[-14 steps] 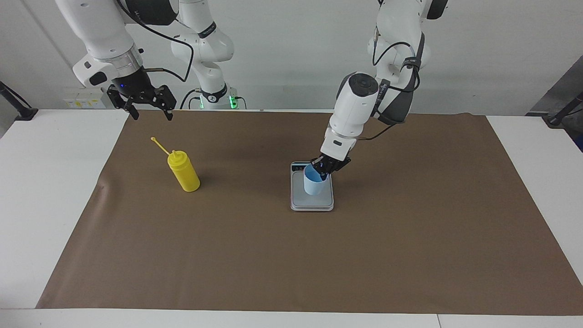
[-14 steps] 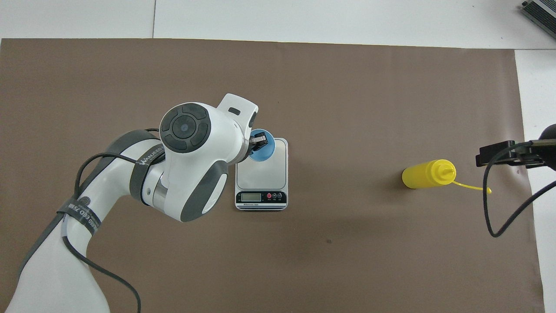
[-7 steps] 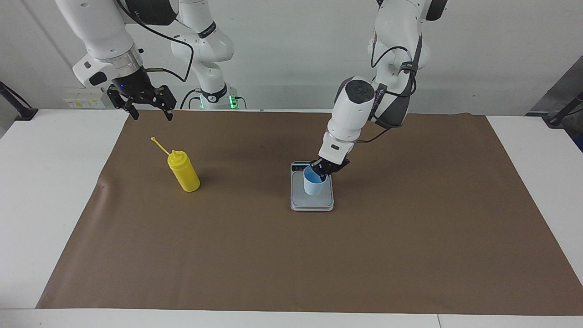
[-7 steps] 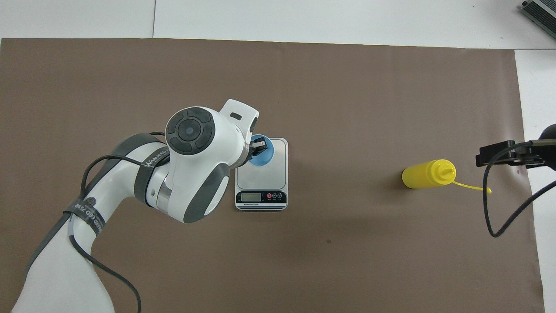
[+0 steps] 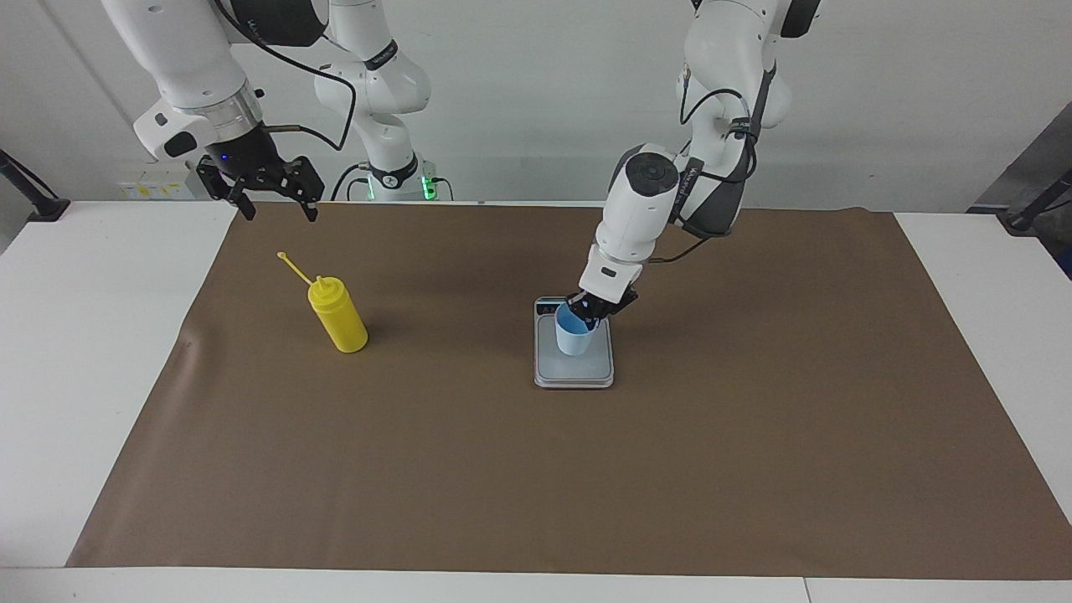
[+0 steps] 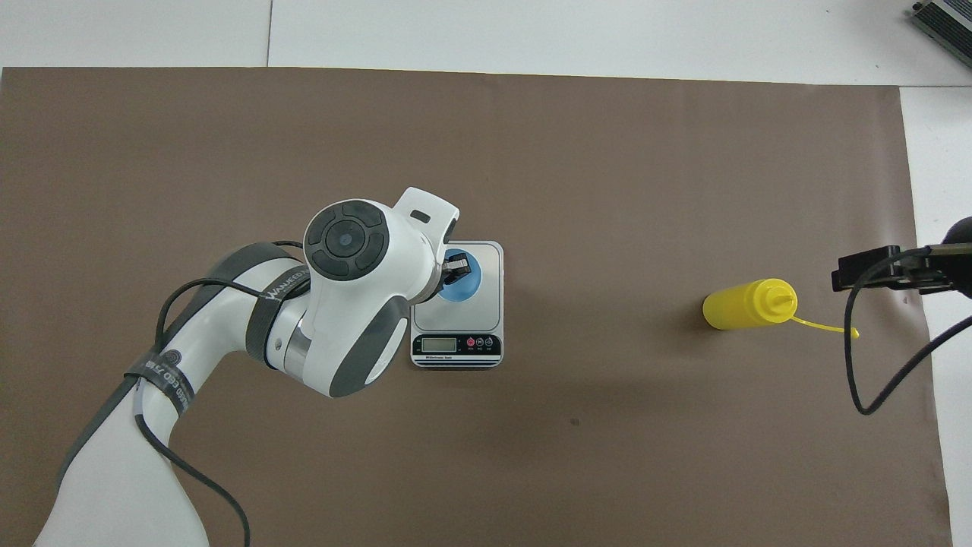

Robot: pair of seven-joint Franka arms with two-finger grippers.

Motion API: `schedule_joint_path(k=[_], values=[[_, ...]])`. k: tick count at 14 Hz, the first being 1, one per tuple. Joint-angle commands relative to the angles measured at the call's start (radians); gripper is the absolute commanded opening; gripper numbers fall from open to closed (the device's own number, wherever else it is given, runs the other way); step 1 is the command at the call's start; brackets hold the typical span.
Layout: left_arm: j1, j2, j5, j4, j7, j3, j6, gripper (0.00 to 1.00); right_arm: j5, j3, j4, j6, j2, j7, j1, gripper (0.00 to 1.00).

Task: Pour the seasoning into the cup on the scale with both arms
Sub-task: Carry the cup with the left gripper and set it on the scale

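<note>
The left gripper [image 5: 593,311] is pinched on the rim of the small light-blue tapered plastic cup [image 5: 574,337], which sits on the flat silver-grey digital scale [image 5: 574,368], though whether its base fully rests there is hard to judge. In the overhead view, the opaque yellow squeeze bottle [image 6: 744,305] stands at three o'clock from the scale, well apart. The right gripper [image 5: 272,201] waits, fingers spread, over the brown mat's [image 5: 536,469] edge.
</note>
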Motion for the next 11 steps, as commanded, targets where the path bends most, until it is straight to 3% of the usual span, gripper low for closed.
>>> schedule_joint_path(k=[1, 2, 7, 9, 10, 11], values=[[-0.014, -0.013, 0.004, -0.023, 0.015, 0.014, 0.033, 0.01, 0.008, 0.016, -0.018, -0.009, -0.021, 0.017, -0.019, 1.00], [-0.014, -0.013, 0.004, -0.025, 0.014, 0.014, 0.031, 0.07, 0.008, 0.016, -0.018, -0.009, -0.021, 0.017, -0.019, 1.00], [-0.014, -0.014, 0.004, -0.025, 0.014, 0.014, 0.031, 0.09, 0.008, 0.016, -0.018, -0.009, -0.021, 0.017, -0.019, 1.00], [-0.014, -0.013, 0.004, -0.025, 0.014, 0.014, 0.030, 0.16, 0.008, 0.016, -0.018, -0.009, -0.021, 0.017, -0.019, 1.00], [-0.014, -0.013, 0.004, -0.020, 0.014, 0.014, 0.017, 0.35, 0.008, 0.016, -0.018, -0.009, -0.021, 0.017, -0.019, 1.00], [-0.012, -0.014, 0.004, -0.014, 0.014, 0.016, 0.013, 0.64, 0.008, 0.014, -0.018, -0.012, -0.023, 0.021, -0.019, 1.00]])
